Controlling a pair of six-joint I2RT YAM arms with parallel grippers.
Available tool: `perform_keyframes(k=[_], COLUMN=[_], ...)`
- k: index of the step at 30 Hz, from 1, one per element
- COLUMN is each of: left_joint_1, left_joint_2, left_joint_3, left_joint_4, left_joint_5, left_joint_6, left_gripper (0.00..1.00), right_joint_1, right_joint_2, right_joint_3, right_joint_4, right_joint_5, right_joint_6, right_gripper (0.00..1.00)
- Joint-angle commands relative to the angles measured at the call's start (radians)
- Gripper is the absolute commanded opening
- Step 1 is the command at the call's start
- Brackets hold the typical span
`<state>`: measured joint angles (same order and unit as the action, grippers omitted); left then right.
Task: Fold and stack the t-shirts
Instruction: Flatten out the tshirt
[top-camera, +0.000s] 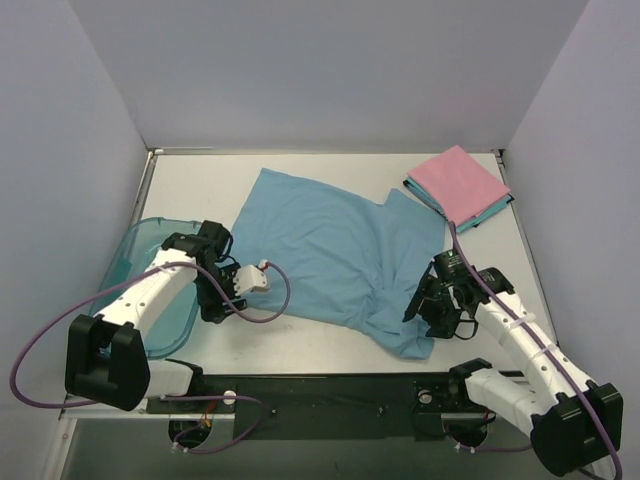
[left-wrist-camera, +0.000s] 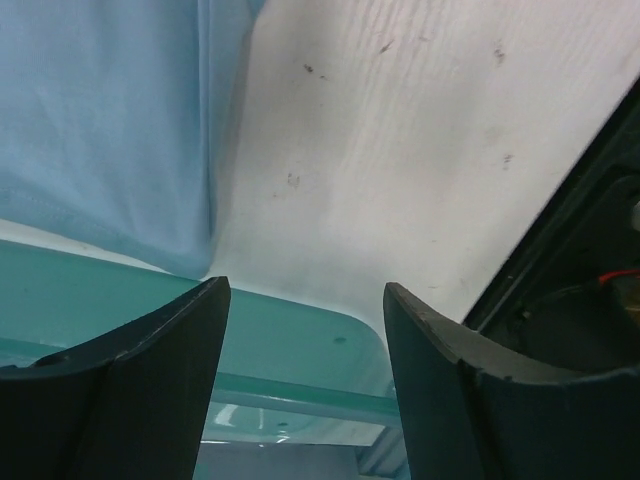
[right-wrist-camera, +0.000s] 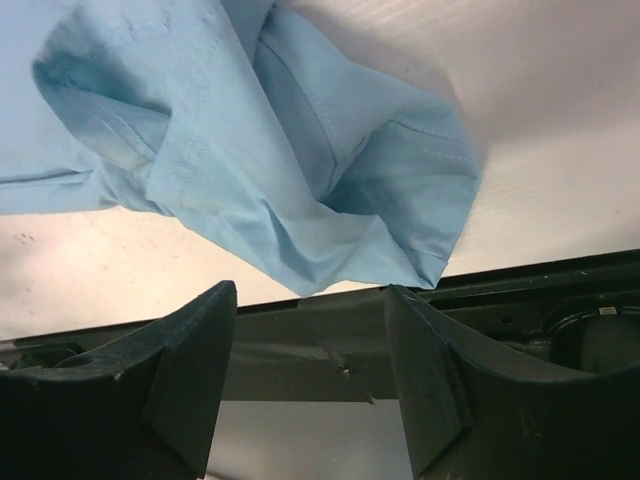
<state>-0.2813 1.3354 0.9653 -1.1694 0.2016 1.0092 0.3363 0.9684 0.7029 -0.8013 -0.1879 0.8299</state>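
Observation:
A light blue t-shirt (top-camera: 330, 250) lies spread and rumpled in the middle of the table, with no print showing. A pink folded tee (top-camera: 458, 180) lies on a teal folded tee (top-camera: 490, 212) at the back right. My left gripper (top-camera: 213, 305) is open and empty by the shirt's left edge, over the teal plastic bin's corner. In the left wrist view the gripper (left-wrist-camera: 305, 290) frames the bin (left-wrist-camera: 290, 340), with the shirt (left-wrist-camera: 100, 120) at the upper left. My right gripper (top-camera: 425, 315) is open and empty at the shirt's near right corner. In the right wrist view the gripper (right-wrist-camera: 310, 290) is just short of the bunched cloth (right-wrist-camera: 250, 150).
The translucent teal bin (top-camera: 140, 265) sits at the table's left edge under my left arm. A black base plate (top-camera: 330, 395) runs along the near edge and also shows in the right wrist view (right-wrist-camera: 300, 340). Grey walls enclose the table on three sides.

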Motion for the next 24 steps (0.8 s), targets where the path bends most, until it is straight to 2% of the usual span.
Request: perform_keyframes(k=[1,2,9,12,13,15,17,18,19,20,21,24], left_joint_1=[-0.004,-0.01,-0.032,-0.03,-0.029,-0.029,-0.022,-0.019,-0.015,-0.012,-0.009,0.001], left_joint_2=[-0.042,-0.042,-0.021,-0.002,0.007,0.03,0.057,0.065,0.08,0.085,0.093,0.081], left_joint_3=[-0.089,-0.1,-0.183,-0.22,-0.227,-0.232,-0.232,-0.231,-0.228,-0.22,-0.215,-0.174], left_joint_4=[0.255,0.286,0.502,0.551,0.566,0.568,0.565,0.565,0.56,0.556,0.556,0.524], left_joint_5=[-0.102,-0.114,-0.125,-0.134,-0.136,-0.134,-0.13,-0.13,-0.131,-0.133,-0.136,-0.116], left_joint_6=[0.097,0.1,0.083,0.101,0.107,0.109,0.108,0.105,0.103,0.091,0.083,0.036], left_gripper=[0.83,0.85,0.86,0.83,0.82,0.73,0.56,0.41,0.31,0.07,0.0,0.0], right_joint_1=[0.004,0.0,-0.091,-0.125,-0.125,-0.093,-0.016,0.065,0.101,0.172,0.193,0.219], right_joint_2=[-0.02,-0.033,-0.125,-0.169,-0.174,-0.168,-0.099,-0.073,-0.01,0.018,0.082,0.182], right_joint_3=[-0.06,-0.071,-0.121,-0.166,-0.177,-0.148,-0.036,0.074,0.122,0.207,0.237,0.239], right_joint_4=[-0.041,-0.039,-0.001,0.08,0.094,0.128,0.117,0.059,0.018,-0.055,-0.087,-0.159], right_joint_5=[-0.019,-0.018,-0.037,-0.091,-0.102,-0.091,-0.018,0.032,0.135,0.171,0.239,0.26], right_joint_6=[0.084,0.1,0.351,0.434,0.451,0.402,0.22,0.098,0.033,-0.054,-0.072,-0.002], right_gripper=[0.57,0.58,0.61,0.6,0.57,0.49,0.47,0.48,0.51,0.52,0.55,0.58])
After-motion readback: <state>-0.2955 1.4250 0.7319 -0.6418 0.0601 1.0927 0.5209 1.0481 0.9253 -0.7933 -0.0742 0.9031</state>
